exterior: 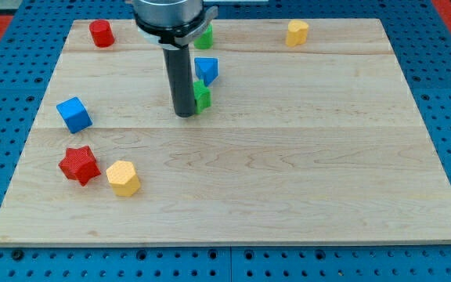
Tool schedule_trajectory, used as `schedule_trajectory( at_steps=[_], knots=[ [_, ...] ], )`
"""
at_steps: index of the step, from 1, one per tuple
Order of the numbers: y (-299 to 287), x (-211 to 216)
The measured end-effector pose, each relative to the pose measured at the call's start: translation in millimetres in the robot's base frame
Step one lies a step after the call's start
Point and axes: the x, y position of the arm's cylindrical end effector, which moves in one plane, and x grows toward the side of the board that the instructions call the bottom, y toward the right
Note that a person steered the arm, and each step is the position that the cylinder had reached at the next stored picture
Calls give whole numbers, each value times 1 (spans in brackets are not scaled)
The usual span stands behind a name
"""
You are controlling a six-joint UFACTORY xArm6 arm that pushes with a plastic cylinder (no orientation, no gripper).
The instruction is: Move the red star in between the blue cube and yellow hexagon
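Note:
The red star [79,164] lies near the board's left edge, toward the view's bottom. The yellow hexagon [123,178] sits just right of it, nearly touching. The blue cube [73,114] is above the star, a short way apart. My tip [185,114] rests on the board near the middle, well to the right of these three blocks. It stands against a green block [202,95] on its right.
A second blue block [207,70] sits just above the green one. Another green block [204,36] is partly hidden behind the arm at the top. A red cylinder [101,34] is at top left, a yellow block [297,32] at top right.

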Motion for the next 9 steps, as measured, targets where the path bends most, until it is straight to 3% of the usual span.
schedule_trajectory(
  at_steps=[1,2,3,5,7,9],
  knots=[
    [12,0],
    [8,27],
    [-23,48],
    [-168,54],
    [-237,128],
    [-147,128]
  ],
)
